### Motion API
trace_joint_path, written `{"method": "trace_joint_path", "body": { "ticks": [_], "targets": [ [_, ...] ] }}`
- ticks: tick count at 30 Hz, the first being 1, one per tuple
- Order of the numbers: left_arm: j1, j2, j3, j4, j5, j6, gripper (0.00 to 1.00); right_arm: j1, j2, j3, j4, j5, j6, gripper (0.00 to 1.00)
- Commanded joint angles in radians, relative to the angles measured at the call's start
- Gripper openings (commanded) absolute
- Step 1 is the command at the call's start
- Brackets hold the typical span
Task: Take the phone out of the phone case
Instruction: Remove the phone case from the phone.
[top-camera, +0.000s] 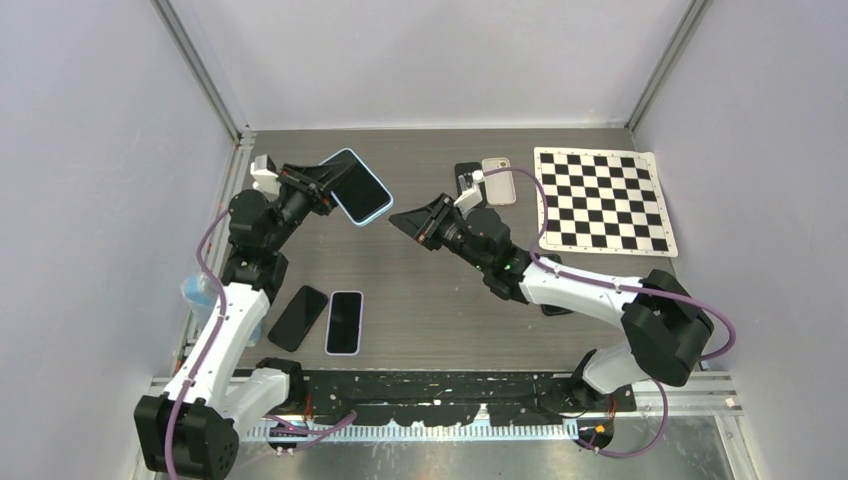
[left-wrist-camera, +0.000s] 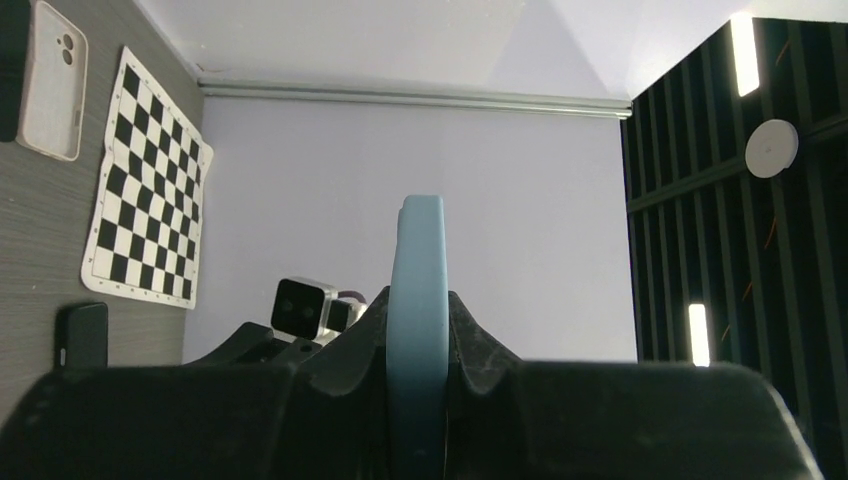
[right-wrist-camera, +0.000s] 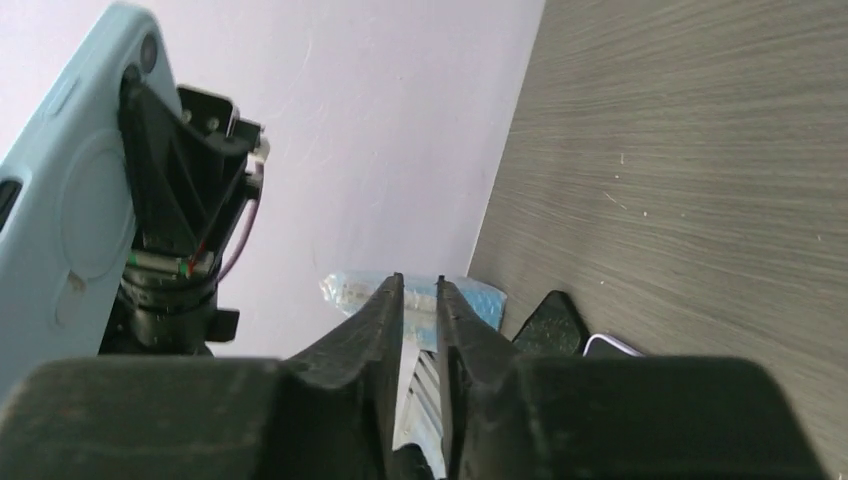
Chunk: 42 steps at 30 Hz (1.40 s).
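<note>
The phone (top-camera: 357, 187), dark screen up, sits inside its light-blue phone case (top-camera: 380, 213) and is held in the air over the table's back left. My left gripper (top-camera: 322, 186) is shut on the case's edge; in the left wrist view the case (left-wrist-camera: 417, 270) stands edge-on, pinched between the fingers of the left gripper (left-wrist-camera: 417, 310). My right gripper (top-camera: 402, 221) hovers just right of the phone without touching it. Its jaws stand a narrow gap apart in the right wrist view (right-wrist-camera: 420, 285), with nothing between them. The back of the case (right-wrist-camera: 60, 200) shows there at the left.
One bare phone and one in a lavender case lie near the left arm. A white case (top-camera: 498, 180) and a black item (top-camera: 467, 181) lie at the back, beside a checkerboard (top-camera: 603, 200). A blue bubble-wrap bag (top-camera: 197, 292) sits at the left edge.
</note>
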Motion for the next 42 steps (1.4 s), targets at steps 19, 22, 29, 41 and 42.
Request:
{"method": "trace_joint_path", "body": {
  "ticks": [19,22,29,41,42],
  "targets": [
    [-0.001,0.003,0.065,0.1,0.032,0.046,0.0,0.049,-0.046,0.008,0.484,-0.254,-0.114,0.18],
    [-0.001,0.003,0.063,0.099,0.026,0.045,0.0,0.05,-0.043,0.007,0.509,-0.282,-0.118,0.29],
    [-0.001,0.002,0.053,0.099,0.034,0.017,0.0,0.05,-0.064,-0.008,0.504,-0.255,-0.109,0.31],
    [0.0,-0.009,0.03,0.13,0.073,-0.046,0.0,0.044,-0.053,0.007,0.426,-0.126,-0.047,0.13],
    [0.0,-0.011,0.027,0.133,0.074,-0.047,0.0,0.043,-0.051,0.008,0.444,-0.128,-0.041,0.14]
  ]
}}
